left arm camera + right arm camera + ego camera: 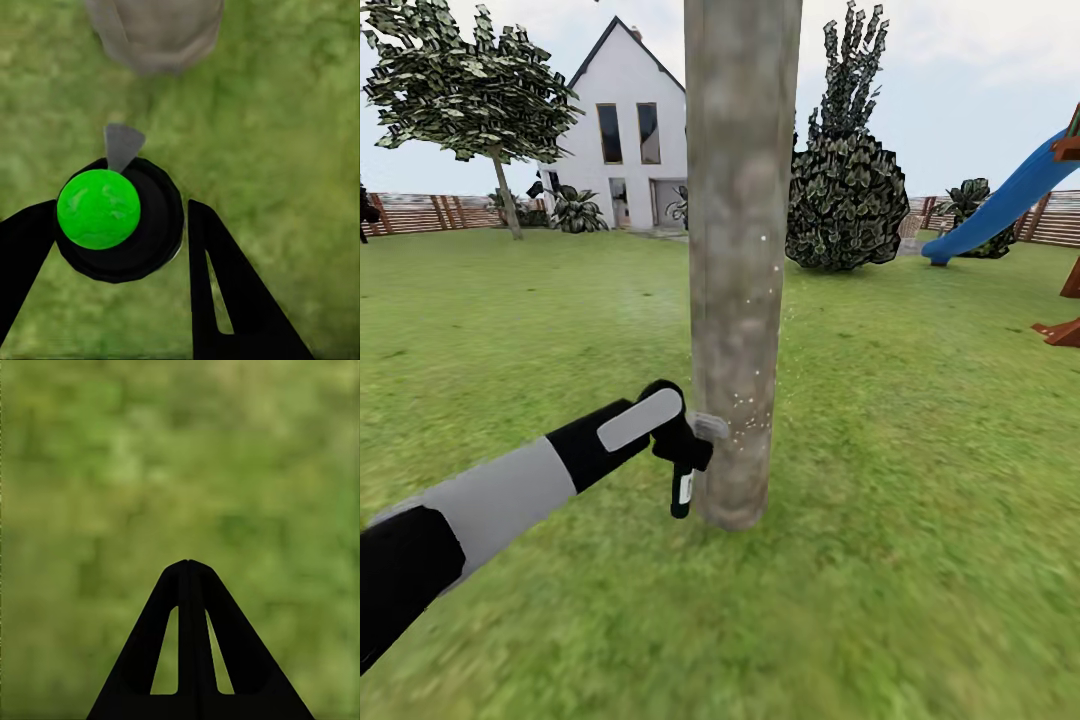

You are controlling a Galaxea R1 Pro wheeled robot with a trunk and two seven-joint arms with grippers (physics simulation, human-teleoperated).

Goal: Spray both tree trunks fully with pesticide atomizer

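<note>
A thick mottled grey-brown tree trunk (740, 250) rises right in front of me from the garden lawn. My left gripper (678, 445) is shut on the pesticide atomizer (682, 485), a small black bottle hanging beside the trunk's lower left. Its pale nozzle (710, 425) points toward the bark, with a clear gap between. Tiny white pesticide specks (755, 410) dot the lower trunk. In the left wrist view the atomizer (120, 221) shows a green round top between the black fingers (225, 285), its grey nozzle (121, 146) pointing at the trunk's base (157, 30). My right gripper (187, 564) is shut, over grass.
Green lawn (920, 560) spreads all around. Far back stand a white house (625, 130), a brown slatted fence (420, 212), a thin-trunked leafy tree (470, 90) and a dark tall bush (845, 190). A blue slide (1010, 200) and wooden play frame are at the right edge.
</note>
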